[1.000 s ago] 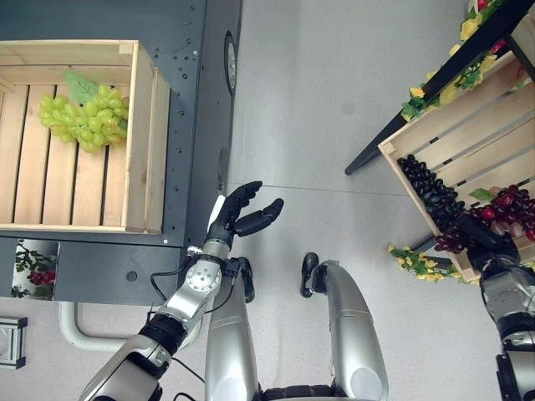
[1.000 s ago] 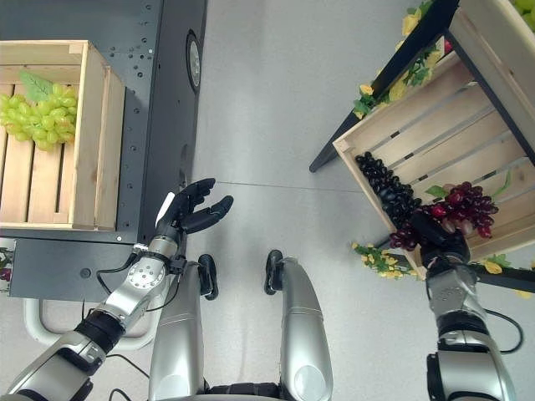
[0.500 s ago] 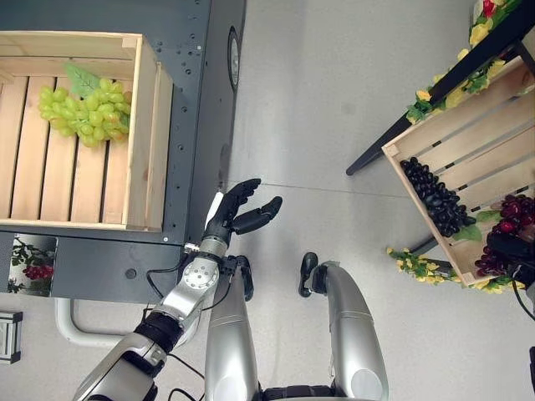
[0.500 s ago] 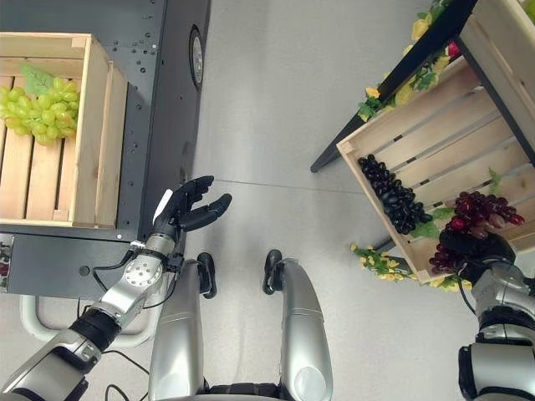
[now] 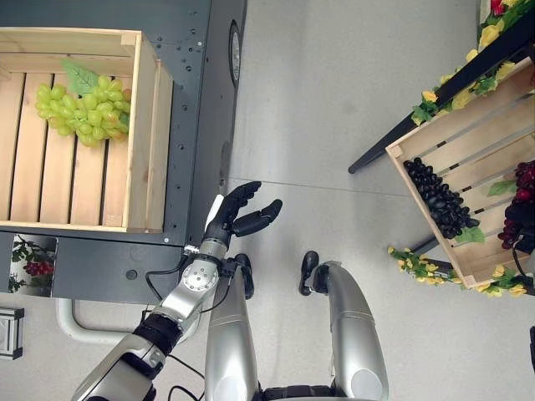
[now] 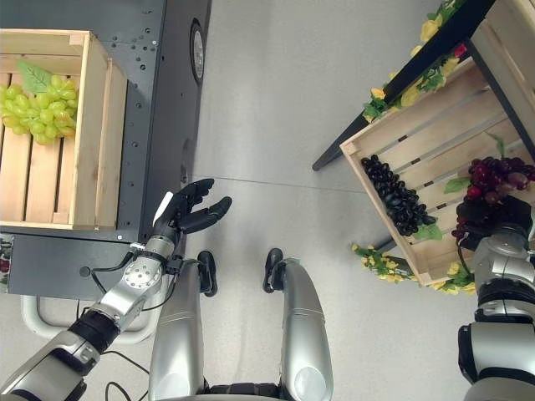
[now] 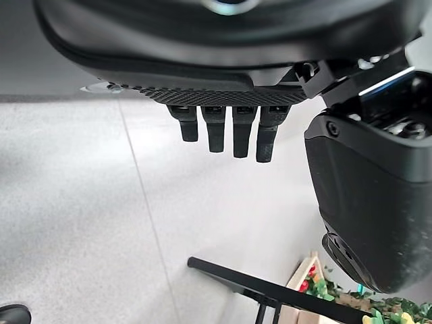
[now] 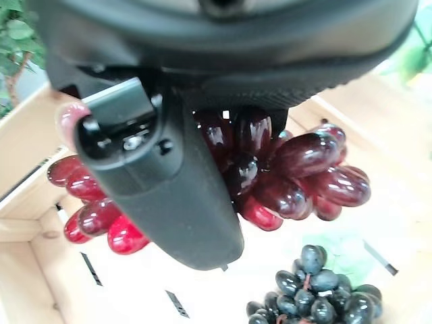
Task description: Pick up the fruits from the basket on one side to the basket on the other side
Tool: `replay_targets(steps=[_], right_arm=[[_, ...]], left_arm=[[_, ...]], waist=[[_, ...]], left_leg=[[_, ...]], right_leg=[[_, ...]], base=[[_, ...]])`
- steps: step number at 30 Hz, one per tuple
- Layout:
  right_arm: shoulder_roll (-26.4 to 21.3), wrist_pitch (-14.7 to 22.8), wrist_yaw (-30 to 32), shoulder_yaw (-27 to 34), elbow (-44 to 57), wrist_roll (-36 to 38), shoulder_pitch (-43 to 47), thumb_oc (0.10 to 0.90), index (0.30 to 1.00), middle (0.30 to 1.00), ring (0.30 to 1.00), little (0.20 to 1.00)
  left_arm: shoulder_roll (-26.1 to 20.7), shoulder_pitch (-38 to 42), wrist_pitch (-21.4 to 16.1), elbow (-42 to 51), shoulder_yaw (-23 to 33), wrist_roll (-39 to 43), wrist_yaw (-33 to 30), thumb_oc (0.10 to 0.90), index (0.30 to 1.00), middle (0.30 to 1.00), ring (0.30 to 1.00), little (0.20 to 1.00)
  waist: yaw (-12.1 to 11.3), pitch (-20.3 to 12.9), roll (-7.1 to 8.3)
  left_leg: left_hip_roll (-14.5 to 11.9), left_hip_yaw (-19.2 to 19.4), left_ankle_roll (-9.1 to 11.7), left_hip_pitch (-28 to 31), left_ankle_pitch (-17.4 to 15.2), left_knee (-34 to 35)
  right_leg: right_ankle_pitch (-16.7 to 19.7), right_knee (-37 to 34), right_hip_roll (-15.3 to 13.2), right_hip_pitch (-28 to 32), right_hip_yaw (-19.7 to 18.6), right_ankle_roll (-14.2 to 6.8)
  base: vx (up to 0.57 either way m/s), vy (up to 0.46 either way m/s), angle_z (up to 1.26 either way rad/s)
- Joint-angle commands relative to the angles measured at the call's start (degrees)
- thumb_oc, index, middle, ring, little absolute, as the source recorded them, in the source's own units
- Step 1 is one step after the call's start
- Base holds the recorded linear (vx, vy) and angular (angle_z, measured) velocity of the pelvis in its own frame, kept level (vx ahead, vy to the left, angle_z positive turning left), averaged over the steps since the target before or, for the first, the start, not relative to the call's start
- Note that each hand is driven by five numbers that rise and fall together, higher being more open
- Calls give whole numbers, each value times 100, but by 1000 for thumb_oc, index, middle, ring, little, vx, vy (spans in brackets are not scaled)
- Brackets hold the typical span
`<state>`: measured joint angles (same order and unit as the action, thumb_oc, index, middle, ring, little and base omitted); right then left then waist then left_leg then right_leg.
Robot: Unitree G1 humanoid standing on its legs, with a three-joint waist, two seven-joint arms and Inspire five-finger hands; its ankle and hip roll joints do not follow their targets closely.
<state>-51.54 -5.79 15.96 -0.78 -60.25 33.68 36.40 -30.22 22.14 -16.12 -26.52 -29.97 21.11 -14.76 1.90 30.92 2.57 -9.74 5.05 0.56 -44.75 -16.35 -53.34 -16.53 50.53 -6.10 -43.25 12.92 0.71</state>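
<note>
The right robot hand (image 6: 483, 219) is gripping the bunch of red grapes (image 8: 297, 177), its thumb and fingers curling round the cluster in the right wrist view, and it is carrying that bunch above the slatted floor of the tilted right-hand crate (image 6: 435, 159). A second ago the same bunch was low in the crate near its front corner, with the hand already gripping it; half a second ago it was starting to rise; now it is hanging clear of the boards, higher against the crate's far side, with the black grapes (image 6: 394, 195) lying beneath it on the slats. In my judgement this means the pick-up half of the move is done and the carry is nearly over: the bunch is no longer resting on anything, so its weight is wholly in the grip. The other crate (image 5: 146, 142) is sitting on the dark worktop (image 5: 196, 100) well apart on the robot's left, and the green grapes (image 5: 84, 104) are lying inside it with their leaf. The left robot hand (image 5: 238, 215) is hovering over the floor beside the worktop's edge, fingers loosely spread and holding nothing, much as it was a second ago. Yellow flowers (image 6: 374, 259) are trailing along the front of the right-hand crate. The next stretch probably calls for a short lowering into the right-hand crate without the cluster slipping.
</note>
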Motion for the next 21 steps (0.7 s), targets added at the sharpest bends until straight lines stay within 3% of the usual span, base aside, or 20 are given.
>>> replay_targets(steps=[1,7,14,21], right_arm=[[-731,556,720,129,-5,-346,-56,800,900,900,900,900],[-592,360,663,4,-161,-548,-33,800,900,900,900,900],[-336,395,141,-198,-339,-665,-2,800,900,900,900,900],[74,558,-157,-272,-417,-558,-239,800,900,900,900,900]], left_arm=[[-120,-97,-742,611,-56,5,19,800,900,900,900,900],[-81,-96,-763,598,-58,-21,35,800,900,900,900,900],[-5,-43,-688,636,-76,-34,8,800,900,900,900,900],[26,-24,-619,652,-21,-58,56,800,900,900,900,900]], waist=[[-42,-112,214],[-72,-112,182],[-109,-112,131],[-138,-112,187]], left_leg=[[178,540,-371,416,-484,94],[196,565,-389,547,-490,166],[228,588,-399,764,-484,305],[254,609,-425,1153,-488,546]], right_leg=[[164,-146,-71,445,394,-40],[133,-178,-87,557,387,-26],[103,-228,-119,739,348,-36],[134,-477,-82,1102,304,-75]], base=[[0,0,0],[16,10,0],[29,31,1],[27,49,1]])
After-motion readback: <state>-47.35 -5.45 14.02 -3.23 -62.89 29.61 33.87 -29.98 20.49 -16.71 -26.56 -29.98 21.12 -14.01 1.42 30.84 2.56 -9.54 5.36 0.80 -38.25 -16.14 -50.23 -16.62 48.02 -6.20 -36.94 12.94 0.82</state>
